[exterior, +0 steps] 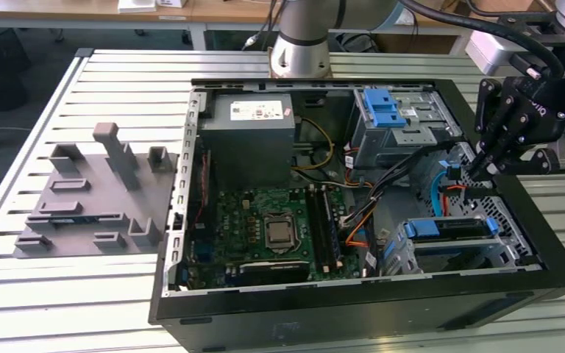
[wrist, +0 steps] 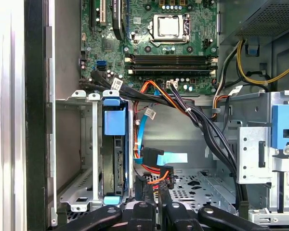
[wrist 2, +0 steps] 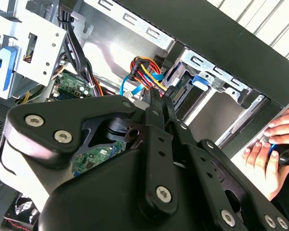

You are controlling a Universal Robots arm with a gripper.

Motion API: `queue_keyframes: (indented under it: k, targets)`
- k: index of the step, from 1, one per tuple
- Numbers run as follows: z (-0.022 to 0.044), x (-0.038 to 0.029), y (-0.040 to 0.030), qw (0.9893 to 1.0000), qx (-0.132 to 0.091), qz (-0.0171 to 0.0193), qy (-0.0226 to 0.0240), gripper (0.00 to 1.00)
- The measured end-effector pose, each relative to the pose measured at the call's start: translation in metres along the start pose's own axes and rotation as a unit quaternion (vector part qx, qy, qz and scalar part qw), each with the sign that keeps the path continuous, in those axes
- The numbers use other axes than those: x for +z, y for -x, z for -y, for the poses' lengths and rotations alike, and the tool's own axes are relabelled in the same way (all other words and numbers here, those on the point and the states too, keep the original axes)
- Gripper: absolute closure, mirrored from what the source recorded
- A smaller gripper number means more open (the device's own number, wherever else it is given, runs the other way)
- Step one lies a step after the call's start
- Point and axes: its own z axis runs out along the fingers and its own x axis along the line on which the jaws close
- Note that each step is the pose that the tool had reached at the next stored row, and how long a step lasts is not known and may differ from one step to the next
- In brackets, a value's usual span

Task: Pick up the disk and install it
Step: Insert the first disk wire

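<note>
Gripper (wrist: 154,195) low in case (exterior: 361,312), fingers (wrist: 166,207) closed near orange cables (wrist: 156,179), empty. Disk (wrist: 114,122) edge-up in cage (wrist: 94,144), near corner of case at the exterior view's right. Looks picked and inserted already; can't tell whether latched or cabled.

The slatted metal counter (exterior: 115,81) carries an open black computer case (exterior: 341,312) toward the exterior view's right. A grey moulded fixture (exterior: 86,198) lies right beside the case on the left, and the arm's base (exterior: 300,55) stands at the far edge.
</note>
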Motion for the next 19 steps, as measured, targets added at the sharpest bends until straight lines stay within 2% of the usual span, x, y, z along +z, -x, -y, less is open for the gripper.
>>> queue_keyframes:
  k: [3,4,5,14,15,19]
  targets:
    - [0.0000,0.0000,0.0000,1.0000,0.000,0.0001,0.0000,0.81]
    - [0.0000,0.0000,0.0000,1.0000,0.000,0.0002,0.0000,0.83]
    - [0.0000,0.0000,0.0000,1.0000,0.000,0.0002,0.0000,0.89]
    - [0.0000,0.0000,0.0000,1.0000,0.000,0.0005,0.0000,0.89]
    - [0.0000,0.0000,0.0000,1.0000,0.000,0.0005,0.0000,0.82]
    - [0.0000,0.0000,0.0000,1.0000,0.000,0.0006,0.0000,0.84]
